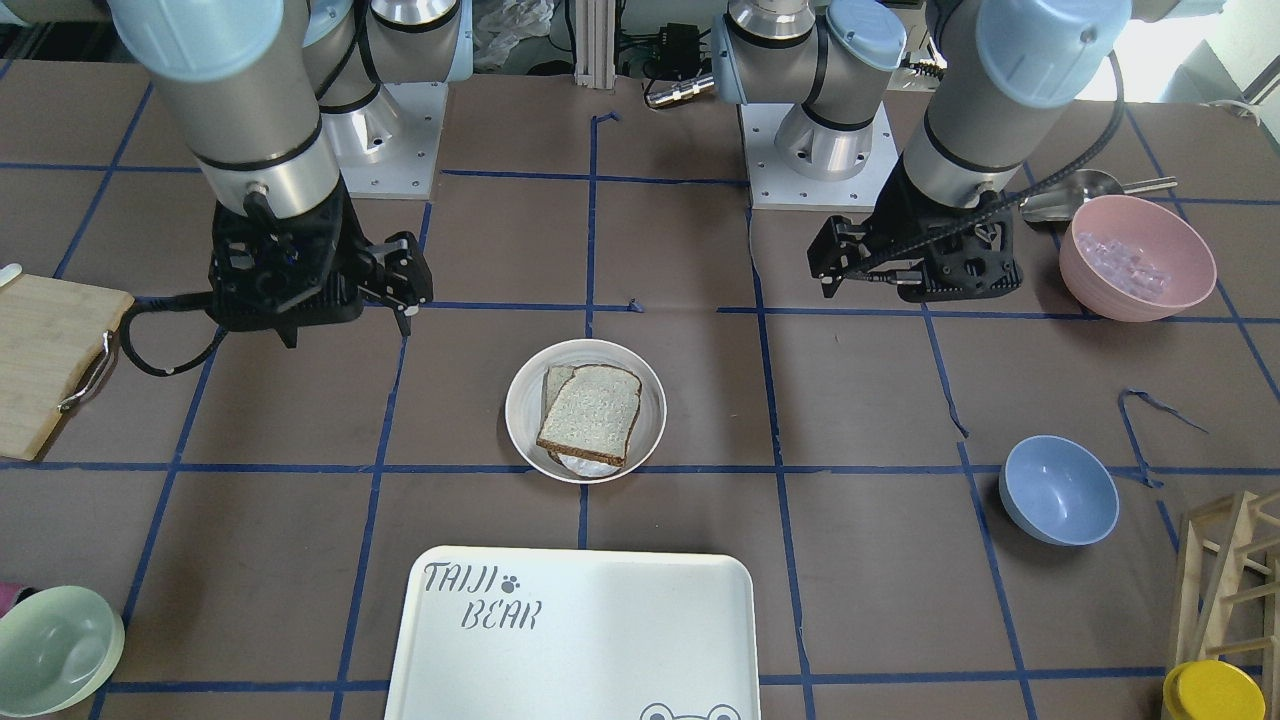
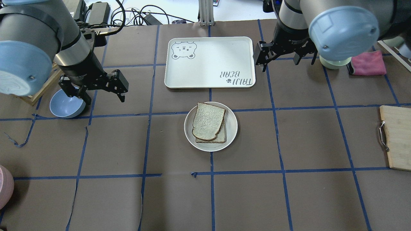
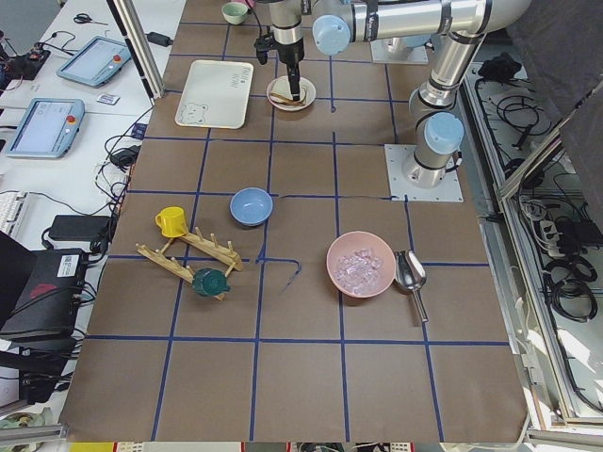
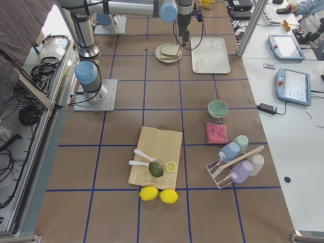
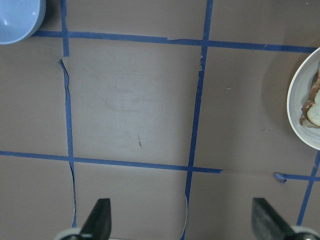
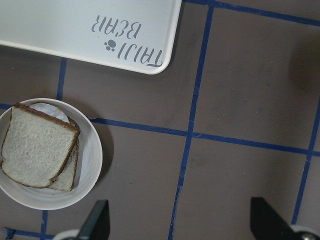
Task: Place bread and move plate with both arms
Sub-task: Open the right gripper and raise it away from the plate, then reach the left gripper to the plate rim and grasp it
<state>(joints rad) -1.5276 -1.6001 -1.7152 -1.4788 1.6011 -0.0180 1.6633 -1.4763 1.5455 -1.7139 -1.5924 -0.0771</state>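
Note:
The bread [image 1: 590,412] with its dark brown crust lies on top of a second slice on the round cream plate [image 1: 522,400], at the table's middle. Something white peeks out underneath the slices. The bread [image 2: 208,121] and plate [image 2: 231,128] also show in the overhead view. My left gripper [image 2: 96,93] hangs open and empty above the table, to the left of the plate. My right gripper [image 2: 285,59] hangs open and empty beside the tray's right end. The right wrist view shows the bread [image 6: 37,152] on the plate [image 6: 94,160]. The left wrist view shows the plate's rim [image 5: 299,107] and a bit of the bread.
The white TAIJI BEAR tray [image 2: 208,61] lies just beyond the plate. A blue bowl [image 2: 65,102] sits under my left arm. A pink bowl [image 1: 1137,257] with a metal scoop, a wooden cutting board [image 2: 396,138], a green bowl [image 1: 55,650] and a pink cloth [image 2: 367,62] sit around the edges.

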